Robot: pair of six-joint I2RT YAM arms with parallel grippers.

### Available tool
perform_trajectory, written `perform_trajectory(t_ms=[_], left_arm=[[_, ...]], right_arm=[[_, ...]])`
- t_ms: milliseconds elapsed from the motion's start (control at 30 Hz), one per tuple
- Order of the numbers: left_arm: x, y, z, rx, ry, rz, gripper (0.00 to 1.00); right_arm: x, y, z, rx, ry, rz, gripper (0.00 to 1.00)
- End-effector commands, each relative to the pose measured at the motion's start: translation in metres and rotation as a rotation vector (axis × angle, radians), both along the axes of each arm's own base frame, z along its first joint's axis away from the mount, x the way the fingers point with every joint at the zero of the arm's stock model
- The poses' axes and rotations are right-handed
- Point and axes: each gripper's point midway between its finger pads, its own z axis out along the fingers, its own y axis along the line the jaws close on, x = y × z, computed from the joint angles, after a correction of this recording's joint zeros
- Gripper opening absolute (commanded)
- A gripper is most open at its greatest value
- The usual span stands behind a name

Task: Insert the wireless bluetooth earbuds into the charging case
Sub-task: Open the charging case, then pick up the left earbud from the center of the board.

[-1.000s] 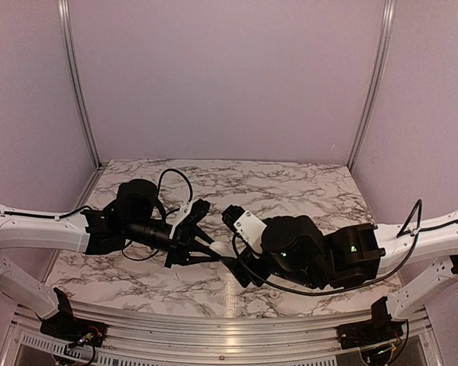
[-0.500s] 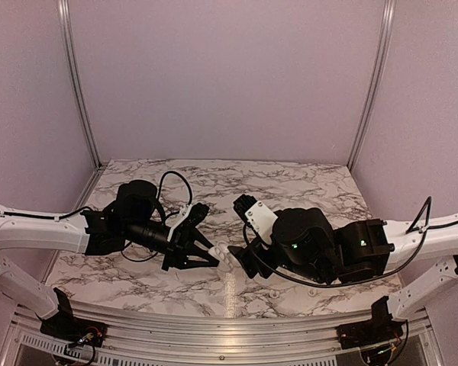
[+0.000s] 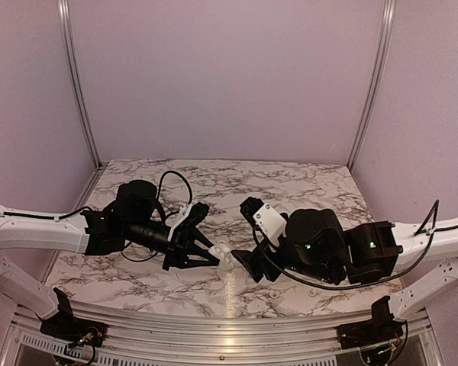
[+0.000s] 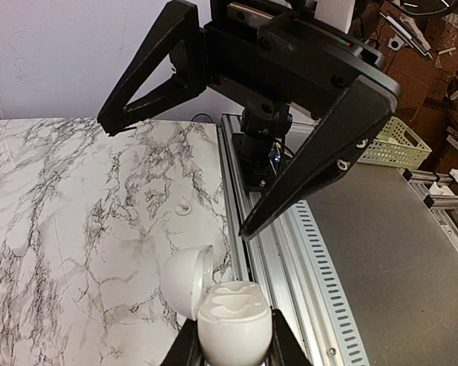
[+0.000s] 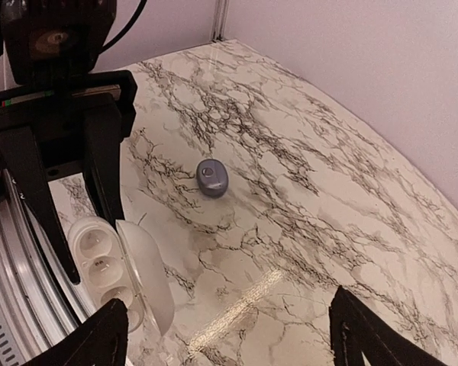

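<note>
My left gripper (image 3: 214, 255) is shut on the white charging case (image 3: 224, 256) and holds it above the table's near edge. In the left wrist view the case (image 4: 233, 320) sits between my fingers (image 4: 285, 347), with its lid (image 4: 185, 284) swung open to the left and pale wells showing. My right gripper (image 3: 253, 264) is open and empty, just right of the case. In the right wrist view one dark grey earbud (image 5: 211, 178) lies on the marble beyond the case (image 5: 99, 263). The second earbud is not in view.
The marble table (image 3: 305, 191) ends at an aluminium rail (image 4: 253, 229) close under the case. A small white ring-shaped bit (image 4: 185, 206) lies on the marble near the rail. A yellow basket (image 4: 401, 141) stands off the table.
My right gripper has drawn back to the right, away from the case. The left gripper held still with the case.
</note>
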Motion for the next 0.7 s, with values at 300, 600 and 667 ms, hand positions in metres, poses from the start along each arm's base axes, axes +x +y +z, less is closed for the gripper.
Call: perform_trajectory(t_ms=[300, 600, 667], left_arm=[[0.017, 0.011, 0.005, -0.022, -0.026, 0.070, 0.00], [0.022, 0.017, 0.006, -0.024, -0.017, 0.087, 0.00], [0.024, 0.017, 0.006, -0.023, -0.016, 0.097, 0.00]], right_arm=[[-0.003, -0.047, -0.020, 0.008, 0.199, -0.119, 0.86], [-0.020, -0.082, -0.116, -0.086, 0.518, -0.219, 0.84], [-0.024, -0.083, -0.132, -0.131, 0.548, -0.215, 0.83]])
